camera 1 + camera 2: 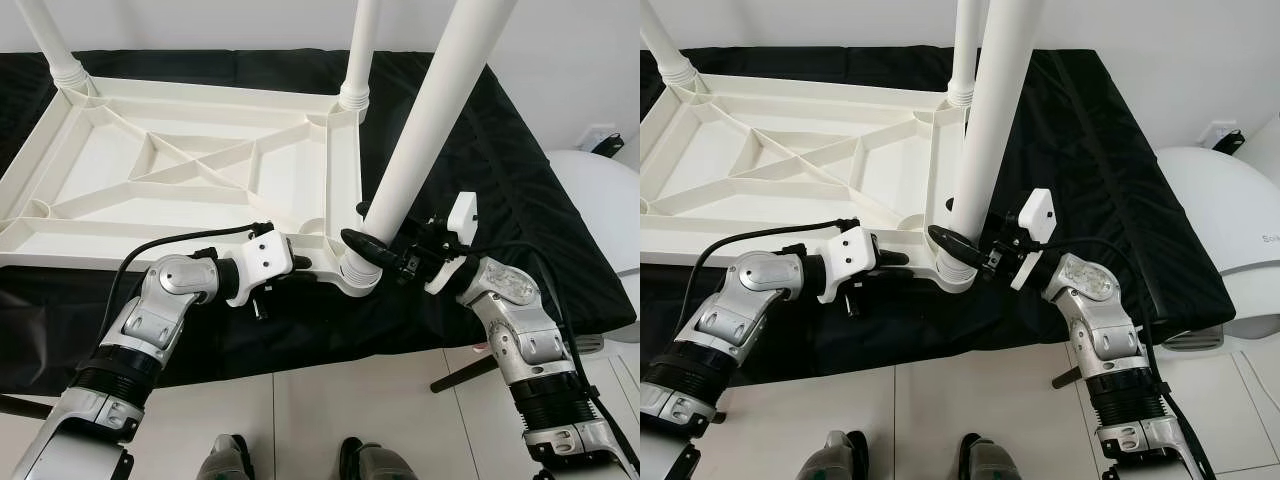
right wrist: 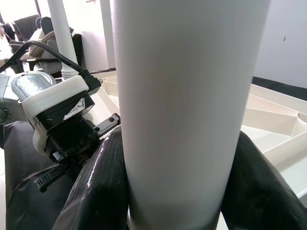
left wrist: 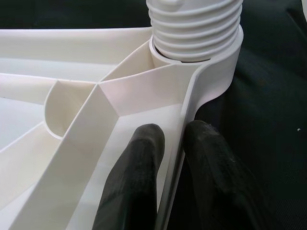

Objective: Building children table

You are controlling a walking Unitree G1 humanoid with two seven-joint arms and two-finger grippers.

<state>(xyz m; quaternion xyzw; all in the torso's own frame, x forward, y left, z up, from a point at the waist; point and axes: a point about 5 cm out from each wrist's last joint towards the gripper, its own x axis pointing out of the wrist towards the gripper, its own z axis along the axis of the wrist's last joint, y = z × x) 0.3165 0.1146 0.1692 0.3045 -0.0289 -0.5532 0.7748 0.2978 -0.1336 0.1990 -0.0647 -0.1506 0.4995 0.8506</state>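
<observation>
The white tabletop (image 1: pixel 190 170) lies upside down on a black cloth (image 1: pixel 520 190), ribs facing up, with two legs already standing in the far corner sockets. At the near right corner the right claw (image 1: pixel 375 250) pinches the leg (image 1: pixel 430 120) low down, one black finger on each side of the tube, just above its threaded socket (image 1: pixel 352 277). The left claw (image 1: pixel 295 263) grips the tabletop's near rim beside that socket, its fingers (image 3: pixel 139 182) pressed together on the thin wall.

The step in hand appears to be screwing this leg in. The leg leans away from vertical, so the likely fault is cross-threading. The right claw should bring the tube upright over the socket before turning, then rotate in short arcs. The left claw should keep the rim pinned so the tabletop cannot spin.
</observation>
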